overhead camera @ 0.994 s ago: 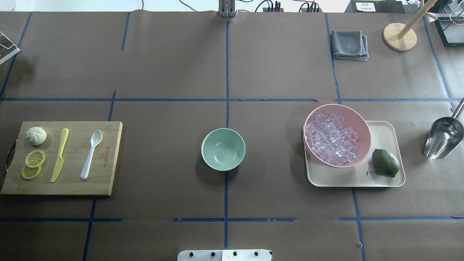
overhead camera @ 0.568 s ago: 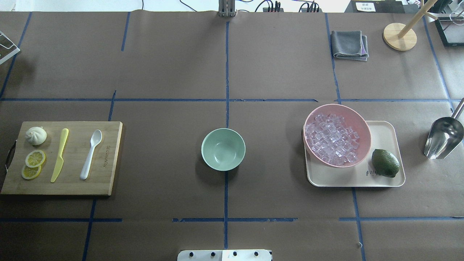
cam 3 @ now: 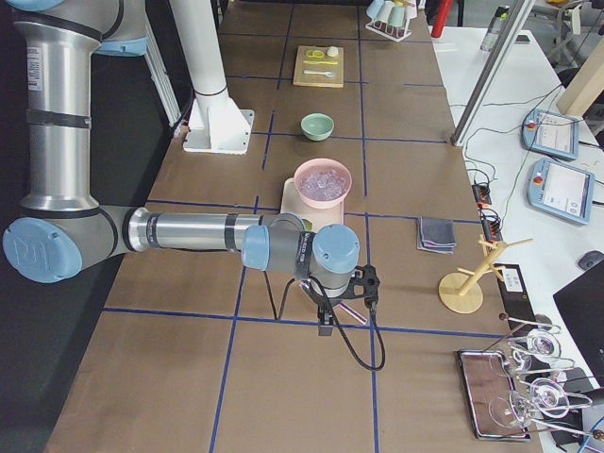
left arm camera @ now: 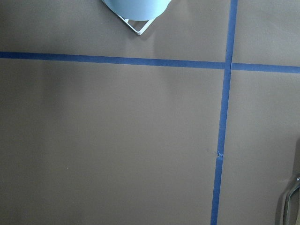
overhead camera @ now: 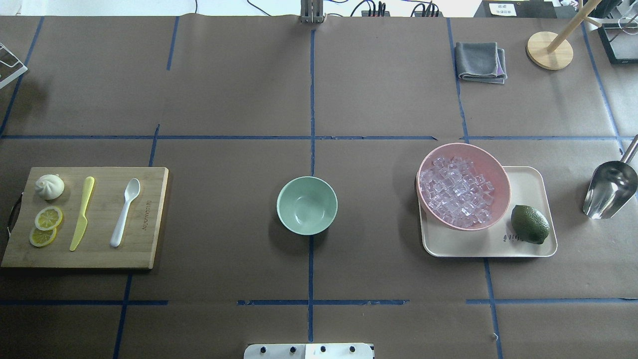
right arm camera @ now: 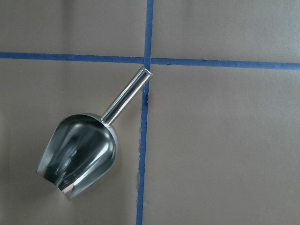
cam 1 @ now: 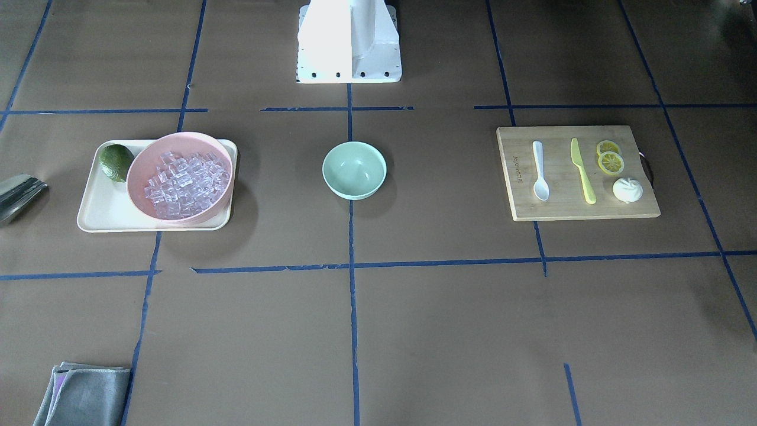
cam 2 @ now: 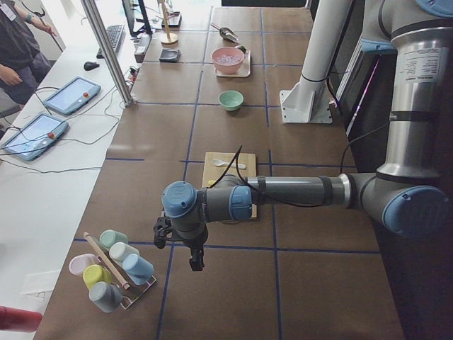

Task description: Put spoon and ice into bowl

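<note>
- Spoon point(overhead camera: 124, 212): white, slim, lying on the board's right side.
- Ice point(overhead camera: 456, 192): glassy cubes heaped in the pink bowl point(overhead camera: 500, 174), right.
- Bowl point(overhead camera: 307, 205): mint, centre.
- Left gripper point(cam 2: 195, 262), right gripper point(cam 3: 326, 326): open.

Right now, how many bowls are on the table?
2. The mint-green bowl stands empty at the middle of the table; the pink bowl, full of ice, sits on the cream tray toward the robot's right. None seems hidden.
</note>
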Controlling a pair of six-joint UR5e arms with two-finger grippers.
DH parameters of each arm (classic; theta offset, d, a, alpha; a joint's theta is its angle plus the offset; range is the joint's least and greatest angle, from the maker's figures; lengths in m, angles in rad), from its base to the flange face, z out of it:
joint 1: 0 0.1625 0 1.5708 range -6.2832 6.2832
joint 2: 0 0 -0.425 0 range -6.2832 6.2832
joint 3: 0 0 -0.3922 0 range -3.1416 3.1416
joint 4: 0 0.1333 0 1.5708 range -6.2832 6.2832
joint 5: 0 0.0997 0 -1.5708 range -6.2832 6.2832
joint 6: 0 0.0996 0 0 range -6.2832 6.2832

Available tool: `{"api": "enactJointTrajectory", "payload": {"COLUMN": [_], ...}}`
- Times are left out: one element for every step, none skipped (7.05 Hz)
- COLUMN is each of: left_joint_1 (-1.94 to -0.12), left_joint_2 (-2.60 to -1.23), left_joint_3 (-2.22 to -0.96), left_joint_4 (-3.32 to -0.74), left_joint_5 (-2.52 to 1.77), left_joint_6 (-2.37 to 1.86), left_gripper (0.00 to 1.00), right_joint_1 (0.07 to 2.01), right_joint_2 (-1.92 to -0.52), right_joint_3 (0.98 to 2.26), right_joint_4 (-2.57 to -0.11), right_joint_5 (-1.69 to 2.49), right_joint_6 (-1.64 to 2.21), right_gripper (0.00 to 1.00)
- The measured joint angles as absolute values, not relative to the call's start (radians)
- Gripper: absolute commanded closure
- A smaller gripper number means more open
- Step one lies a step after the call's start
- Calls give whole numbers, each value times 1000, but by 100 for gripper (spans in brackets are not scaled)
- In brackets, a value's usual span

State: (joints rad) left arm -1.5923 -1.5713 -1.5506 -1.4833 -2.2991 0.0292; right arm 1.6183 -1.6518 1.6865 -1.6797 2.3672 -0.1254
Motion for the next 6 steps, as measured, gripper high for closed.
{"api": "enactJointTrajectory", "payload": {"left_joint_1": [-1592, -1592, -1590, -1589, -1589, -1588], "left_joint_2": [-1572, -1573, -1574, -1575, -1575, -1575], "left_joint_3": [-1550, -1550, -1552, -1553, -1552, -1552], "left_joint_4": [-1483, -1486, -1499, -1518, -1535, -1543], "left_joint_5": [-2299, -2299, -2302, -2316, -2340, -2355], "left_joint_6": [29, 29, 29, 28, 29, 24], "left_gripper": [0, 0, 0, 0, 0, 0], "right_joint_1": [1618, 1618, 1618, 1618, 1618, 1618], "right_joint_2": [-1651, -1650, -1649, -1648, -1647, -1646], "right_joint_3": [1686, 1686, 1686, 1687, 1688, 1688], "right_joint_4": [-1680, -1680, -1680, -1680, -1680, -1680], "right_joint_5": [2368, 2368, 2368, 2369, 2369, 2370], "right_joint_6": [-121, -116, -113, -111, -109, -108], "right_gripper": [0, 0, 0, 0, 0, 0]}}
